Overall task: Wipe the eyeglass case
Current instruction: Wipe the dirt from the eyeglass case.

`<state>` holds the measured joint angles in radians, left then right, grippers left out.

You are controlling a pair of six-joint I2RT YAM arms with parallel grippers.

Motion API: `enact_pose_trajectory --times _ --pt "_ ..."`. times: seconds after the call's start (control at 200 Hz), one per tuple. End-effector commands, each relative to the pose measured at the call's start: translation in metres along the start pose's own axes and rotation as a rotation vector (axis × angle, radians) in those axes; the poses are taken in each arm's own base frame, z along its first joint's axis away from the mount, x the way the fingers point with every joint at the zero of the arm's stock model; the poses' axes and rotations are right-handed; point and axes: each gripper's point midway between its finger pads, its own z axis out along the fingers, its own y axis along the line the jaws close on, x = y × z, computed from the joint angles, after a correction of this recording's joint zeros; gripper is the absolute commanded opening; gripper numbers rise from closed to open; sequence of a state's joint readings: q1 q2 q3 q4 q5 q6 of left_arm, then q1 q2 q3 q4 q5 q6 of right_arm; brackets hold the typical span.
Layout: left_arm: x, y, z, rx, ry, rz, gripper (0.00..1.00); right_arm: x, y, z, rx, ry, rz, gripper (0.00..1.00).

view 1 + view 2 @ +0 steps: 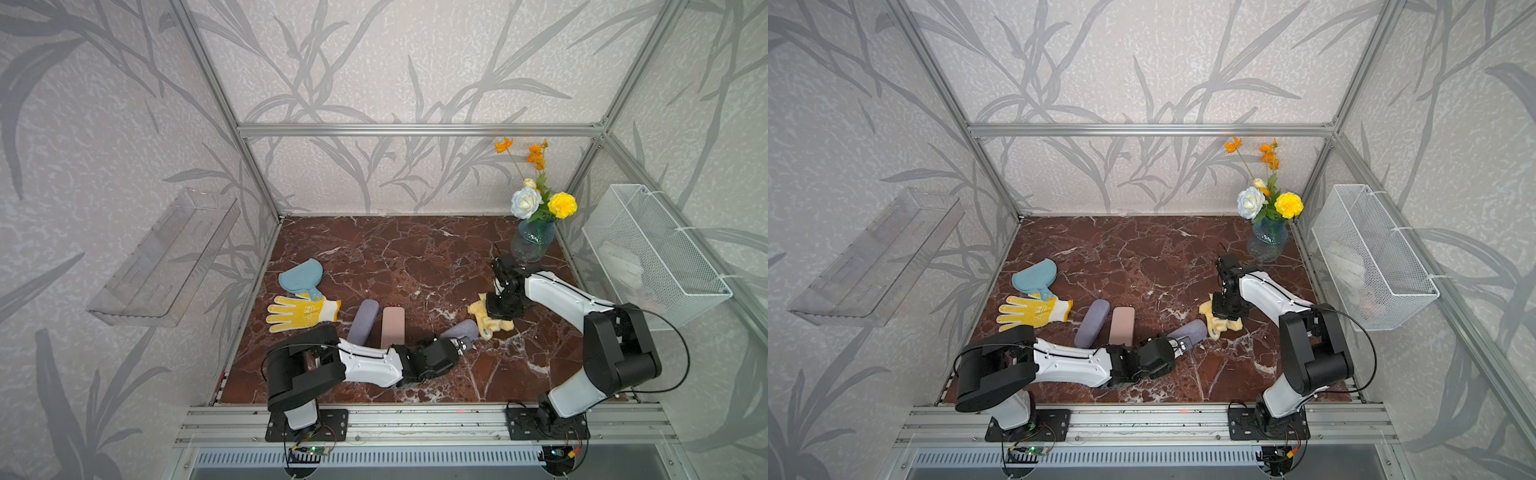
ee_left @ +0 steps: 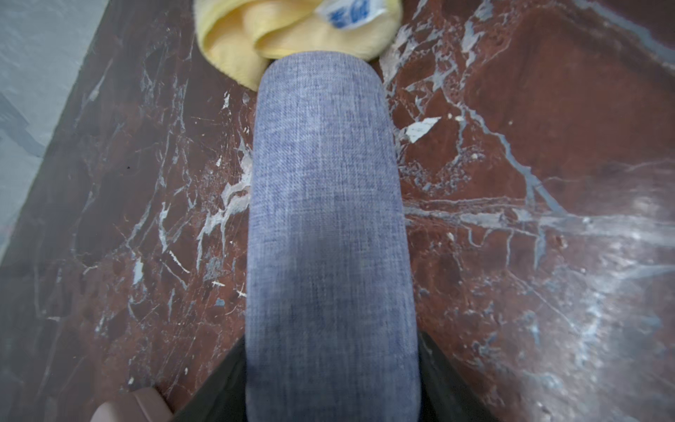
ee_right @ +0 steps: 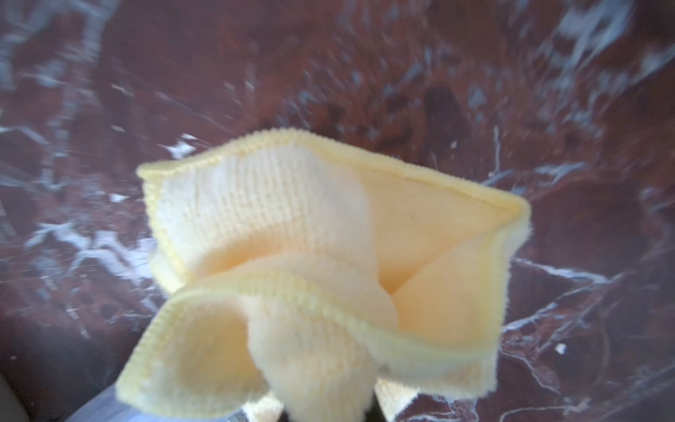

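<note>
On the red marble table [image 1: 415, 257], the left gripper [image 1: 466, 344] clamps the blue-grey woven eyeglass case [image 2: 328, 219] front-centre, hiding its near end. Its far end touches the yellow cloth [image 3: 328, 274] (blurred up close), pinched in the closed right gripper [image 1: 500, 319], whose fingertips are buried.

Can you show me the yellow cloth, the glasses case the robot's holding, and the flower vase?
yellow cloth [image 3: 277, 204]: right wrist view, its ribbed fold.
glasses case [image 2: 328, 219]: left wrist view, middle of its fabric.
flower vase [image 1: 533, 243]: in a top view, its glass belly.
</note>
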<state>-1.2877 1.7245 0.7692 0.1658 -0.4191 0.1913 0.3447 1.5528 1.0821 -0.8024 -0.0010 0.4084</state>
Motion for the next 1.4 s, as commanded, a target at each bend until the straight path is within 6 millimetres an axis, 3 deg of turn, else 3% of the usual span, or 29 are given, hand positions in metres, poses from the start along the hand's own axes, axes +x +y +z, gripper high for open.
enact_pose_trajectory --times 0.0,0.155,0.245,0.315,0.38,0.455,0.64,0.73,0.79,0.86,0.935,1.045,1.14,1.21,1.285,1.4 --pt "0.005 0.004 0.002 -0.143 0.044 0.133 0.15 0.013 0.04 -0.027 -0.044 -0.014 -0.134 0.0" --pt "0.002 0.003 0.003 -0.257 0.066 0.212 0.15 0.057 0.12 -0.021 -0.19 0.103 -0.213 0.0" --pt "0.002 0.006 0.0 -0.304 0.079 0.215 0.15 0.074 0.15 -0.019 -0.35 0.169 -0.159 0.0" --pt "0.005 0.008 0.001 -0.321 0.095 0.214 0.15 0.084 0.157 -0.015 -0.423 0.212 -0.136 0.0" --pt "0.007 0.009 0.001 -0.335 0.105 0.215 0.15 0.089 0.144 -0.007 -0.401 0.242 -0.112 0.0" --pt "0.007 0.01 0.0 -0.339 0.105 0.216 0.15 0.087 0.114 0.005 -0.373 0.275 -0.042 0.0" --pt "0.009 0.01 0.0 -0.343 0.109 0.203 0.14 0.07 0.02 0.032 -0.206 0.256 0.116 0.0" --pt "0.008 0.011 0.0 -0.343 0.109 0.201 0.13 0.05 -0.024 0.024 0.001 0.151 0.103 0.0" --pt "0.008 0.01 0.001 -0.342 0.11 0.204 0.13 0.028 -0.034 0.006 0.089 0.056 0.082 0.0" --pt "0.007 0.01 0.002 -0.341 0.112 0.21 0.13 0.008 -0.016 -0.016 0.075 -0.019 0.035 0.0" --pt "0.007 0.01 0.003 -0.34 0.118 0.216 0.13 0.004 0.026 -0.037 0.016 -0.062 -0.075 0.0" --pt "0.008 0.009 0.004 -0.334 0.118 0.205 0.13 0.029 0.08 -0.044 -0.129 0.003 -0.123 0.0" --pt "0.008 0.009 0.006 -0.332 0.119 0.201 0.13 0.058 0.132 -0.039 -0.402 0.127 -0.068 0.0" --pt "0.009 0.009 0.006 -0.336 0.121 0.198 0.13 0.078 0.157 -0.033 -0.549 0.24 -0.018 0.0" --pt "0.009 0.01 0.006 -0.334 0.122 0.193 0.13 0.089 0.154 -0.019 -0.572 0.296 0.006 0.0" --pt "0.01 0.01 0.006 -0.33 0.121 0.186 0.13 0.084 0.099 0.018 -0.48 0.326 0.119 0.0"
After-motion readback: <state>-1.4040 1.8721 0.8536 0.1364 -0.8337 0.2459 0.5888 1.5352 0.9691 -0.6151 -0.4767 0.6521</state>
